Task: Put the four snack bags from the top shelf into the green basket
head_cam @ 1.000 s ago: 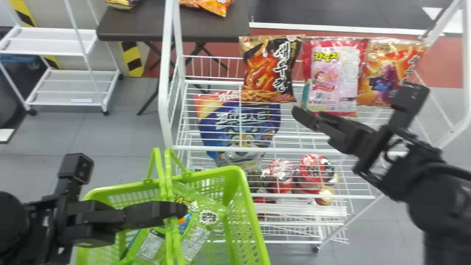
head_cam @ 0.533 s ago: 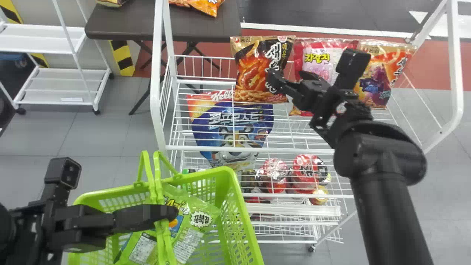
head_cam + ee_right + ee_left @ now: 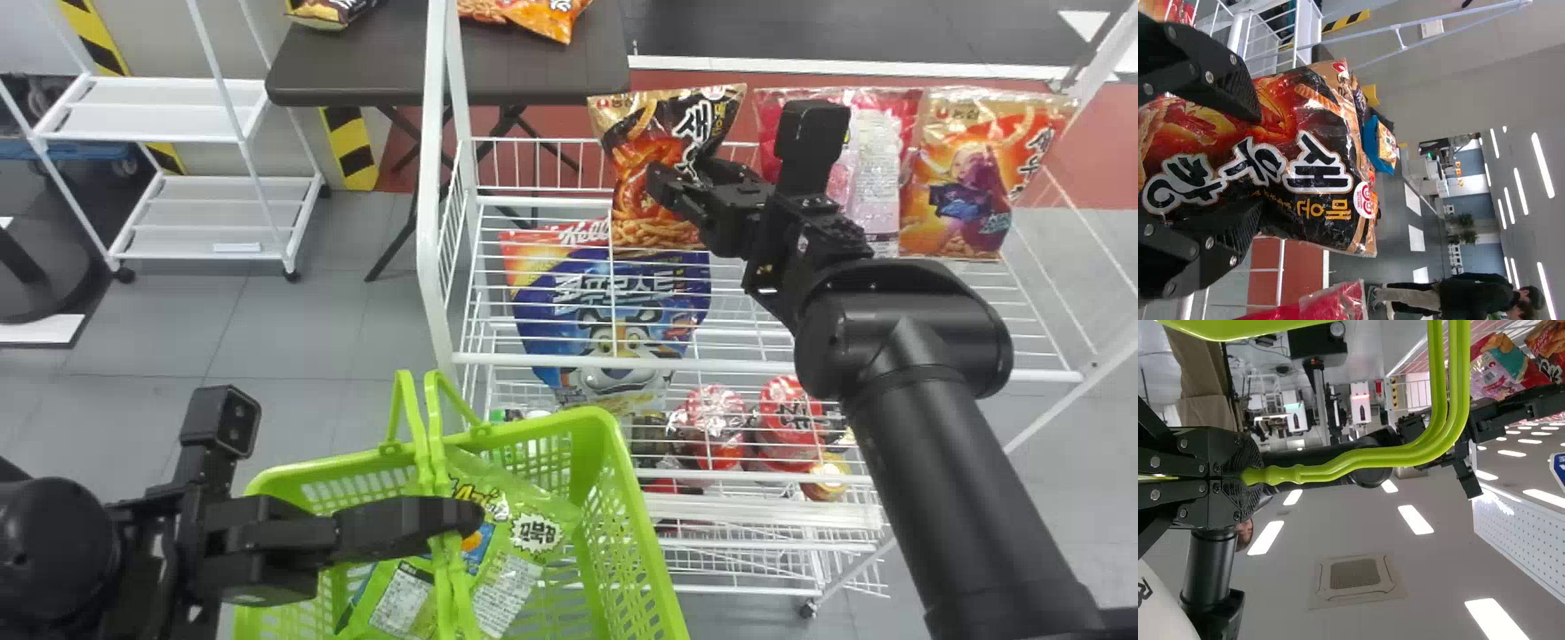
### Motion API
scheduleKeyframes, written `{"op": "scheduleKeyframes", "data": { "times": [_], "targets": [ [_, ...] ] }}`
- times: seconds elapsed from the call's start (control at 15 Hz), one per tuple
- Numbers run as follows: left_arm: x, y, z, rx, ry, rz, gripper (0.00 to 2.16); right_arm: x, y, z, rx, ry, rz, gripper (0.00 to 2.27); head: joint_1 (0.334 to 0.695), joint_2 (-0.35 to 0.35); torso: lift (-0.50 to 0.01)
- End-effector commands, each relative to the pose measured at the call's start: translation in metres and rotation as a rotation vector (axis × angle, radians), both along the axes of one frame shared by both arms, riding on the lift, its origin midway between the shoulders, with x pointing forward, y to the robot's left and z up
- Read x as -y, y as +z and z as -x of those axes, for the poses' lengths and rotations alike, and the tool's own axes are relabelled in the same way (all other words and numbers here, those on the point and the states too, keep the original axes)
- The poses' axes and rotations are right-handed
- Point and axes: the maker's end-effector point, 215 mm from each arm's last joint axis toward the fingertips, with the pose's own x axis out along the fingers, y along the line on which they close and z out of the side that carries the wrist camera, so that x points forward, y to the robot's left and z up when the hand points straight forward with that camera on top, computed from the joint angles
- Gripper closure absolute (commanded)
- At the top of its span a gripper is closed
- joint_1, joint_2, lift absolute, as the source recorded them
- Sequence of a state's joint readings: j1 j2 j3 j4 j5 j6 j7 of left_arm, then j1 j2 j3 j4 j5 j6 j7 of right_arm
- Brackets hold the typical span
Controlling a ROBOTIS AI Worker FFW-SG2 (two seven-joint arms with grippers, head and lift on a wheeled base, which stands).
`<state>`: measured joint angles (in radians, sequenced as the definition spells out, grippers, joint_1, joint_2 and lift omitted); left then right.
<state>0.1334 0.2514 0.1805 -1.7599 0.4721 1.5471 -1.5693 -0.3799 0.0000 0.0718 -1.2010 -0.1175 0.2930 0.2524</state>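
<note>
The right claw (image 3: 683,176) is closing on the black-and-orange plastic snack bag (image 3: 642,218) (its face partly hidden) on the white wire shelf (image 3: 756,366). The left claw (image 3: 460,516) grips the handles (image 3: 437,444) of the green plastic basket (image 3: 551,424), cut off below.

Green basket handles (image 3: 1459,387) between fingers (image 3: 1198,447); ceiling (image 3: 1338,533) beyond

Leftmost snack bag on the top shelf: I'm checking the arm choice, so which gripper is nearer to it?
Right. The right gripper is right at the bag's front; the left gripper is well away, down over the basket, shut on its handles.
</note>
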Motion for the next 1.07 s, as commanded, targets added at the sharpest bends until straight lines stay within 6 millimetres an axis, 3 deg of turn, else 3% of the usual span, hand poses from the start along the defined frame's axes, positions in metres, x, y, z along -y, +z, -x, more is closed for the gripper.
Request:
{"op": "scheduleKeyframes", "data": {
  "times": [0.0,0.27,0.47,0.67,0.8,1.0],
  "targets": [
    [0.0,0.002,0.0,0.002,-0.002,0.01,2.15,0.0,-0.005,0.007,0.002,0.002,0.003,2.26,0.695,-0.003,0.0],
    [-0.001,0.002,0.0,0.002,0.0,0.01,2.15,-0.003,0.02,0.025,0.061,0.014,-0.035,2.26,0.695,-0.002,0.0],
    [-0.002,0.002,0.0,0.003,0.001,0.008,2.15,-0.017,0.048,0.063,0.063,0.067,-0.082,2.26,0.695,0.003,0.0],
    [-0.003,0.003,-0.002,0.004,0.005,0.008,2.15,-0.022,0.042,0.128,-0.113,0.111,-0.095,2.26,0.695,0.021,0.0],
    [-0.003,0.004,-0.003,0.007,0.005,0.008,2.15,-0.025,0.04,0.184,-0.203,0.134,-0.092,2.26,0.695,0.027,0.0],
    [-0.002,0.005,-0.005,0.012,0.0,0.008,2.15,-0.04,0.055,0.252,-0.302,0.206,-0.137,2.26,0.695,0.04,0.0]
  ]
}}
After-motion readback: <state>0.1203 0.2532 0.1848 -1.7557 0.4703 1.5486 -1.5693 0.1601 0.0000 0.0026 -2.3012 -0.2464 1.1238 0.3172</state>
